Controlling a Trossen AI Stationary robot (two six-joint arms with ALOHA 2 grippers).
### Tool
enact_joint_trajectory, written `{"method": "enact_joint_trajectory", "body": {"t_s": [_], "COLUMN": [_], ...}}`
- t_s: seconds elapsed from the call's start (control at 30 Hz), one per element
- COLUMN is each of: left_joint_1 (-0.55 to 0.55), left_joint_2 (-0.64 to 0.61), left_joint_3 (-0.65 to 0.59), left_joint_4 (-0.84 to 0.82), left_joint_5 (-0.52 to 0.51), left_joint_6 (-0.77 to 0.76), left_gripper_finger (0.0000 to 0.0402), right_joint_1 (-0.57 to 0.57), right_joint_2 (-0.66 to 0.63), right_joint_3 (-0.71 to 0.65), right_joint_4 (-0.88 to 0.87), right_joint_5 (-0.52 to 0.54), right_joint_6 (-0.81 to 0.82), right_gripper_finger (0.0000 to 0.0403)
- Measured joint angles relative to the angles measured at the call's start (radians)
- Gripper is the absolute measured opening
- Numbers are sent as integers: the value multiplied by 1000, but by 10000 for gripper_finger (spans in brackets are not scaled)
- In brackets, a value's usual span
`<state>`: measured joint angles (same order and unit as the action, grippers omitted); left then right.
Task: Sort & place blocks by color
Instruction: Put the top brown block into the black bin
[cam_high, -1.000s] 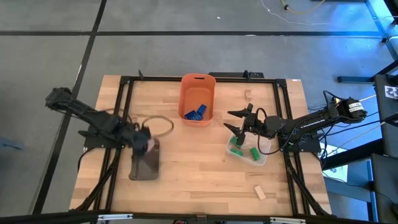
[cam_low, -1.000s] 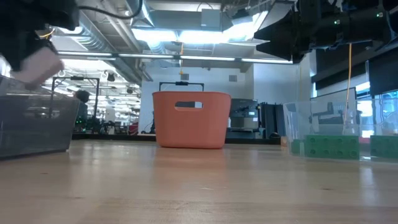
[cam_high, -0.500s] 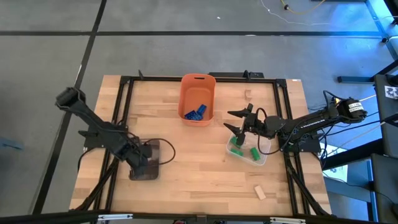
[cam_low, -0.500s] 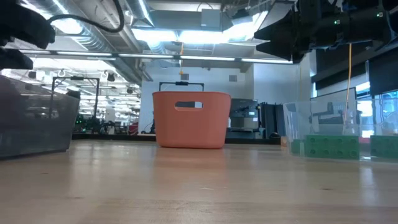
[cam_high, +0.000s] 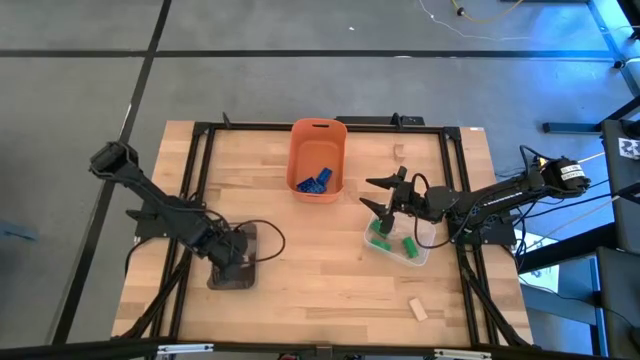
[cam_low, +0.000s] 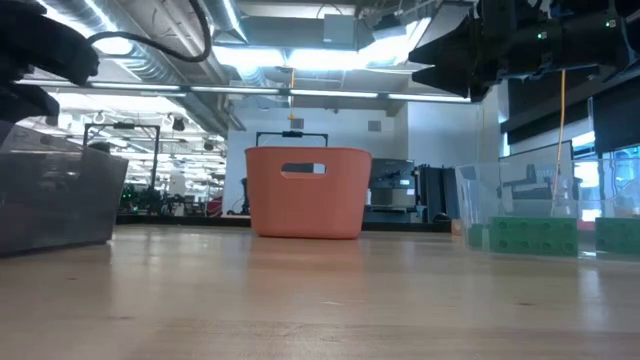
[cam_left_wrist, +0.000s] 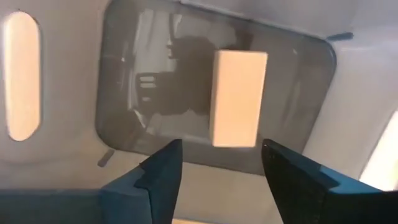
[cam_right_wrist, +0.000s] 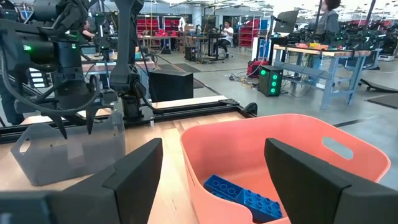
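Note:
My left gripper (cam_high: 233, 252) hangs open over the grey tray (cam_high: 232, 274) at the table's left. In the left wrist view its fingers (cam_left_wrist: 163, 171) stand apart above a tan block (cam_left_wrist: 237, 98) that lies flat on the tray's floor, touching nothing. My right gripper (cam_high: 366, 194) waits open above the clear tray (cam_high: 424, 236), which holds green blocks (cam_high: 381, 240). The orange bin (cam_high: 318, 131) holds blue blocks (cam_high: 313, 181). Two more tan blocks lie on the table, one near the far edge (cam_high: 399, 152) and one near the near edge (cam_high: 418, 310).
The orange bin (cam_low: 308, 190) stands at the table's far middle, between the grey tray (cam_low: 55, 200) and the clear tray with its green blocks (cam_low: 530, 235). Bare wood stretches across the near middle. A black frame runs along the table's edges. People stand far off in the room.
My left gripper moved toward the near edge and down over the grey tray. The tan block it carried a second ago has left its fingers and now lies on the tray's floor. My right arm kept still.

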<state>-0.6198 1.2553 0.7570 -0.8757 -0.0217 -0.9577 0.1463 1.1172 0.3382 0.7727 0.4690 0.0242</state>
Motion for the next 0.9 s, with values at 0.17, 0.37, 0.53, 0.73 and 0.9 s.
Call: {"method": "enact_joint_trajectory", "body": {"t_s": [0.17, 0.37, 0.53, 0.73, 0.9], "left_joint_1": [40, 41, 84, 282, 478], "left_joint_2": [-31, -121, -227, -407, -501], "left_joint_3": [15, 134, 163, -1, -229], "left_joint_4": [2, 39, 128, 428, 835], "left_joint_5": [81, -84, -396, -426, -162], "left_joint_6": [76, 299, 565, 833, 938], "left_gripper_finger": [213, 214, 214, 209, 202], "right_joint_1": [0, 0, 0, 0, 0], "right_joint_2": [0, 0, 0, 0, 0], "right_joint_3": [0, 0, 0, 0, 0], "right_joint_4": [0, 0, 0, 0, -2], "right_joint_5": [0, 0, 0, 0, 0], "right_joint_6": [0, 0, 0, 21, 19], "right_gripper_finger": [284, 284, 284, 284, 284]}}
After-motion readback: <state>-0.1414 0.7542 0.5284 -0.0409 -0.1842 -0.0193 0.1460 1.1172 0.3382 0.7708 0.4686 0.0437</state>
